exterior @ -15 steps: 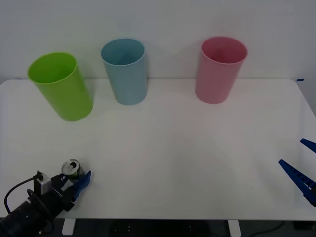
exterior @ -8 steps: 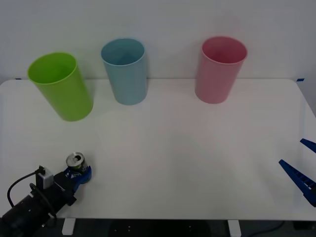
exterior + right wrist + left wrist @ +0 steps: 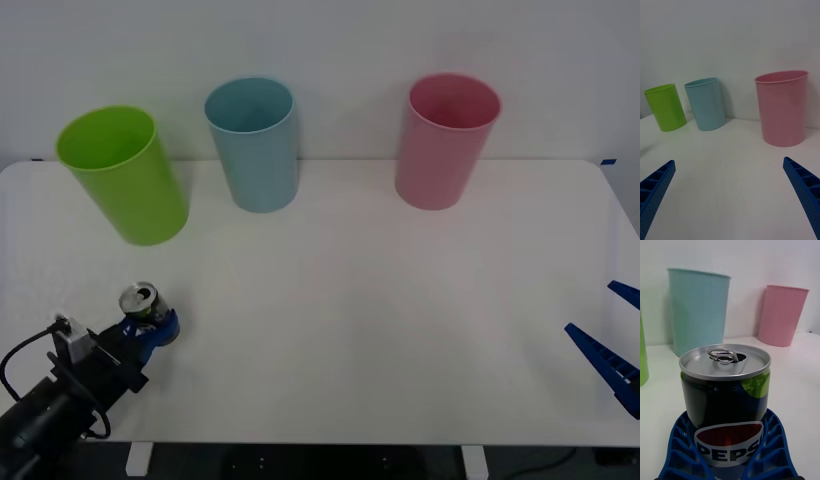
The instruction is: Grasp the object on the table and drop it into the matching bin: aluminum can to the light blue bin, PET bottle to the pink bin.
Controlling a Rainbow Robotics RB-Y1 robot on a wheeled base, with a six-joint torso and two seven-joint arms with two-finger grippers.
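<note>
Your left gripper [image 3: 150, 328] sits over the near left part of the table [image 3: 380, 330], its blue ribbed fingers [image 3: 769, 442] wrapped close round the lower body of the aluminum can [image 3: 725, 397]; the can stands upright in that clamp, silver top and pull-tab up. The can's base is clear of the tabletop. The light blue bin [image 3: 253, 143] stands well apart at the far edge, with the lime green bin [image 3: 125, 175] between it and the can's side of the table, and the pink bin [image 3: 445, 140] further right. Right gripper [image 3: 730, 195] is parked at the right edge, fingers spread wide, nothing in them. Risks as judged: the hold is low on the can, so a fast swing could tip it forward out of the fingers. A straight path toward the blue bin passes close to the green one; carry too low and you clip a rim and topple a tall, tapered bin. Release off-centre and the can strikes the lip.
</note>
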